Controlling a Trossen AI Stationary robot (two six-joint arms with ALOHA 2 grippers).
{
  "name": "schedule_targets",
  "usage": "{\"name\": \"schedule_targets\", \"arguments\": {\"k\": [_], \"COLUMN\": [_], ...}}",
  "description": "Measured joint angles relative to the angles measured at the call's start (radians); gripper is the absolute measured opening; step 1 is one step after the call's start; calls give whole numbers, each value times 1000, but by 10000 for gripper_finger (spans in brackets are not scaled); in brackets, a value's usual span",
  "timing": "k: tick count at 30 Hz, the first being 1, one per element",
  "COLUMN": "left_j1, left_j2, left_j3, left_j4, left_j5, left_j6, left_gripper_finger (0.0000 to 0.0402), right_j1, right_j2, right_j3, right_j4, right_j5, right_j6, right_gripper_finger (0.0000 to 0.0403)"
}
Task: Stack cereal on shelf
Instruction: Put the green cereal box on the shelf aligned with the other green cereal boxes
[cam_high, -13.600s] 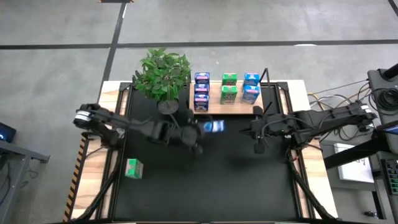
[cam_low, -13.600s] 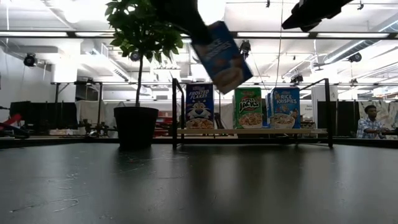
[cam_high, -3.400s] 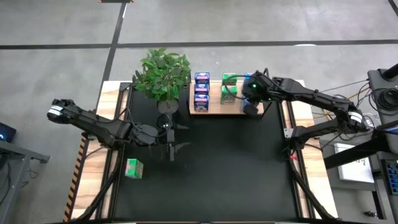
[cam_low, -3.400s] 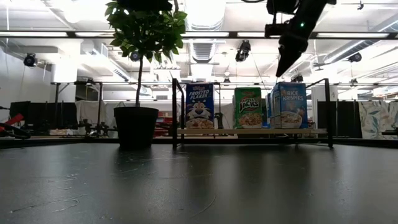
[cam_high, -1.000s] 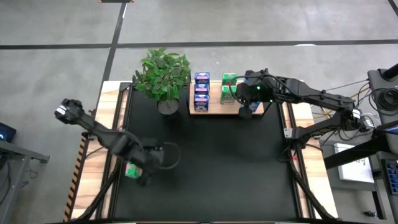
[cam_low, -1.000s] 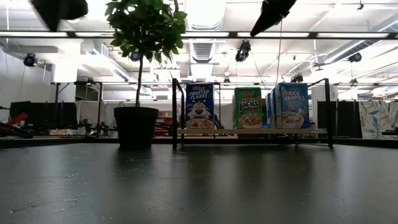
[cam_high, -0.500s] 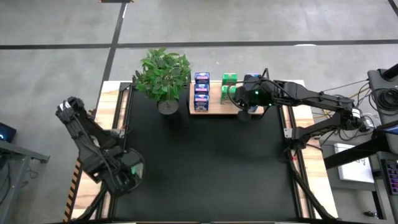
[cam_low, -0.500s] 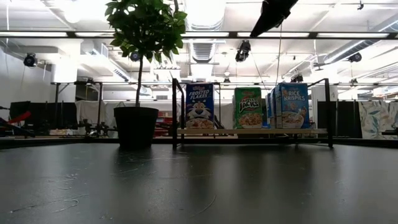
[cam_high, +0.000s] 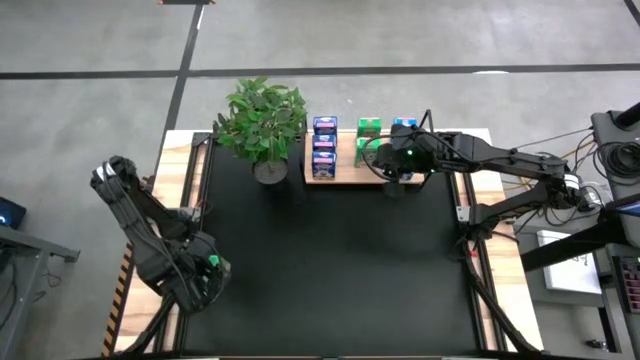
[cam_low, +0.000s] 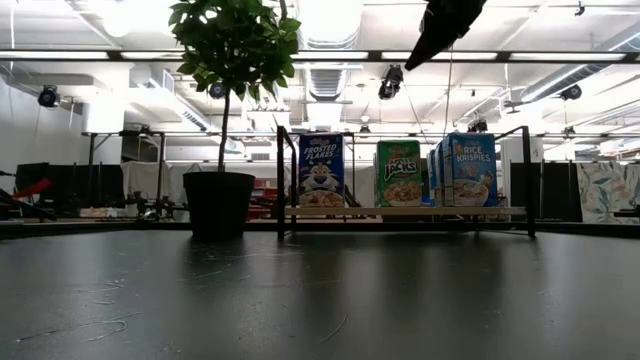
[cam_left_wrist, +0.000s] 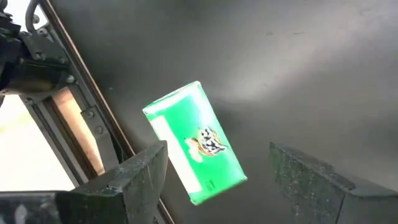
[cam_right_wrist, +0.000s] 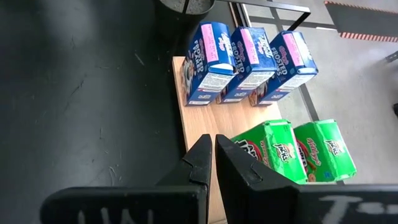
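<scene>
Three dark blue boxes (cam_right_wrist: 249, 59) carry pink panels on top and a white cartoon figure on the front. Two green boxes (cam_right_wrist: 292, 149) on the pale wood board (cam_right_wrist: 202, 118) show red-and-white lettering. A lone green box (cam_left_wrist: 194, 142) with a white strip and a small printed picture lies on the black mat (cam_high: 340, 260). The light blue boxes (cam_low: 460, 170) have white lettering. The plant (cam_high: 262, 115) is leafy green in a black pot.

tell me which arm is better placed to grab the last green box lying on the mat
Left. The left gripper hangs open right over the lying green box near the mat's left edge. The right gripper is shut, above the shelf far across the table.
</scene>
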Motion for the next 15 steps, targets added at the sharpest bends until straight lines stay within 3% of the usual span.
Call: {"name": "schedule_targets", "arguments": {"k": [15], "left_j1": [0], "left_j2": [3], "left_j3": [-120], "left_j4": [79], "left_j5": [28], "left_j6": [-16], "left_gripper_finger": [256], "right_j1": [0], "right_j2": [0], "right_j3": [0], "right_j4": [-1], "right_j5": [0], "right_j6": [-7], "right_gripper_finger": [13]}}
